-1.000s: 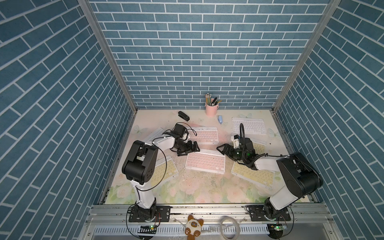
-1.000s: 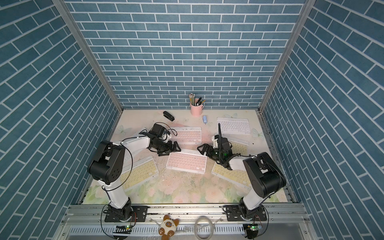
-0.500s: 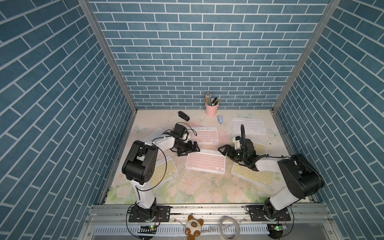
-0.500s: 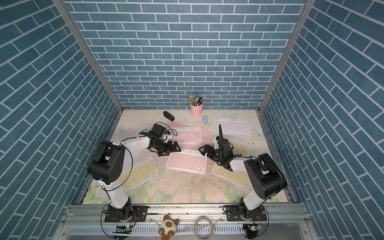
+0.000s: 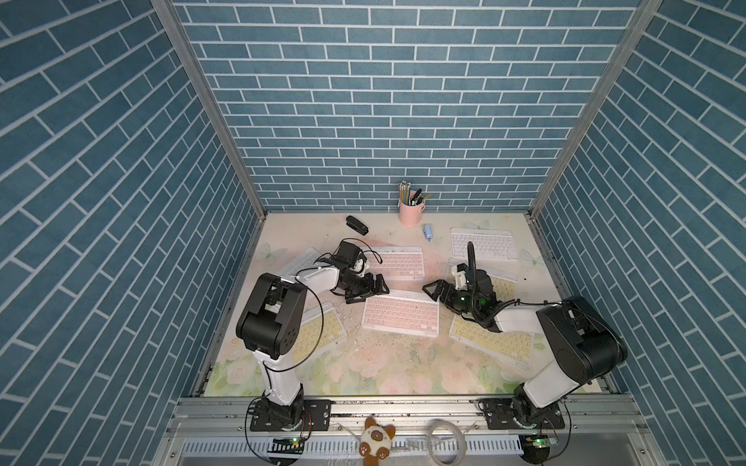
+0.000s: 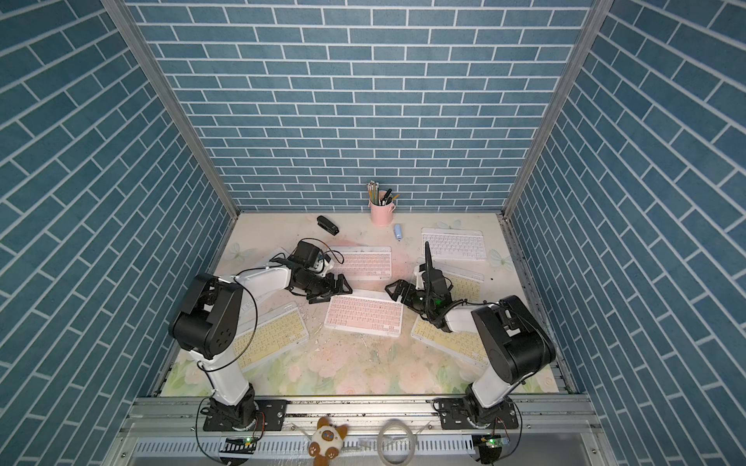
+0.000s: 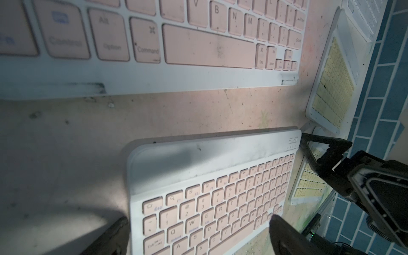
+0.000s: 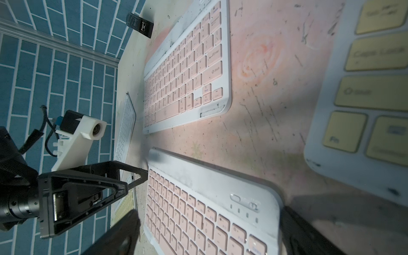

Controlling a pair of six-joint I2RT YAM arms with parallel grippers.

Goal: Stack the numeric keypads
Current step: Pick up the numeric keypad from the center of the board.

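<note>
- The middle pink keyboard (image 5: 400,316) lies flat on the floral table mat (image 5: 363,371) near its centre. It is a slim white plastic slab with rounded corners and matte pink square keys
- My left gripper (image 5: 372,291) sits at that keyboard's far-left corner and my right gripper (image 5: 431,292) at its far-right corner. Both have their black open-frame triangular fingers spread wide and are clamped on nothing
- I cannot tell whether either fingertip touches the frame
- The far pink keyboard (image 5: 399,262) lies just beyond it, with a strip of bare mat between them, and my left wrist overhangs its left end
- A white keyboard (image 5: 483,244) sits at the back right and the left yellow keyboard (image 5: 319,339) lies under my left arm
- The right yellow keyboard (image 5: 492,345) is partly covered by my right arm, and another yellow one (image 5: 504,287) is tucked beneath that wrist
- Along the back wall are a black stapler (image 5: 357,225), a pink pencil cup (image 5: 410,210) and a small blue stick (image 5: 428,233), all well clear of the grippers
- Only the left wrist view gives me key legends on the far pink keyboard (Control, Option, Command) and grey scuffing on both frames
- The right wrist view shows more closely a slide switch and a row of small indicator marks on the middle keyboard's plain top strip, plus a thin white keyboard (image 8: 124,130) seen almost edge-on behind my left gripper
- Both top views give me the whole spread of keyboards, which neither wrist view shows
</note>
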